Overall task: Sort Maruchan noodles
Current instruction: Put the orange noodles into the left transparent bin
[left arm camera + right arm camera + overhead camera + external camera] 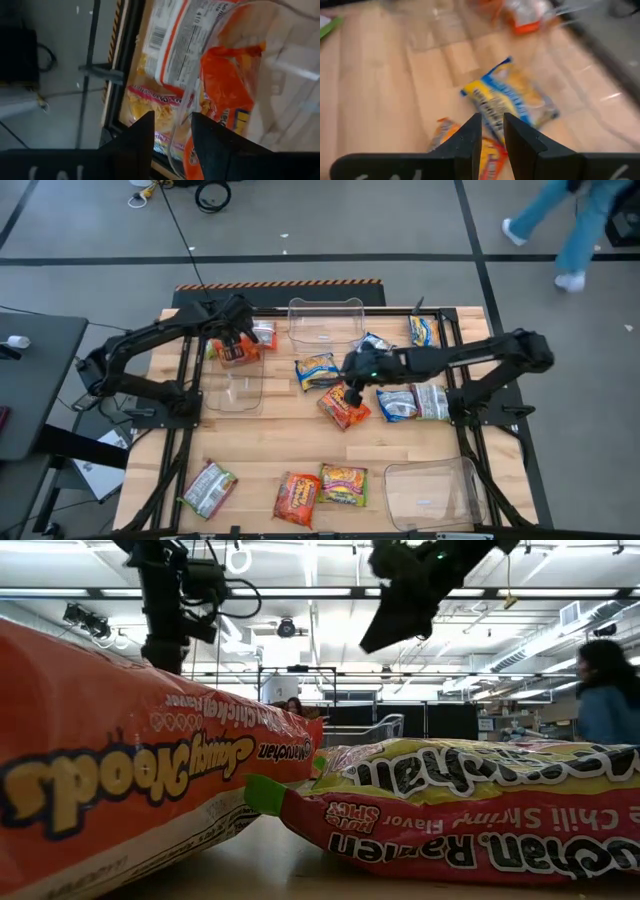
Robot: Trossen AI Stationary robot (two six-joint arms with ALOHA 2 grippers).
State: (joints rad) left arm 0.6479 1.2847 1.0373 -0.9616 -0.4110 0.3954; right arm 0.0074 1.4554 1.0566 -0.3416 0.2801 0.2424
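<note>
Maruchan noodle packets lie scattered over the wooden table. My left gripper [236, 340] [170, 135] hangs open above the far end of a clear tray [230, 388], in which an orange packet [238, 352] [225, 85] lies. A silver-white packet with red [175, 40] and a yellow-pink one [150, 107] lie just beyond the tray's rim. My right gripper [352, 392] [492, 131] hovers mid-table with a narrow gap between its fingers, above an orange packet [343, 408] and near a blue-and-yellow packet [317, 370] [507, 100].
Clear trays stand at the far centre [325, 320] and near right [432, 492]. Silver-white packets [412, 402] lie right of centre and a blue-and-yellow one [424, 330] at the far right. Three more packets [297, 498] lie along the near edge. A person [575, 225] walks beyond the table.
</note>
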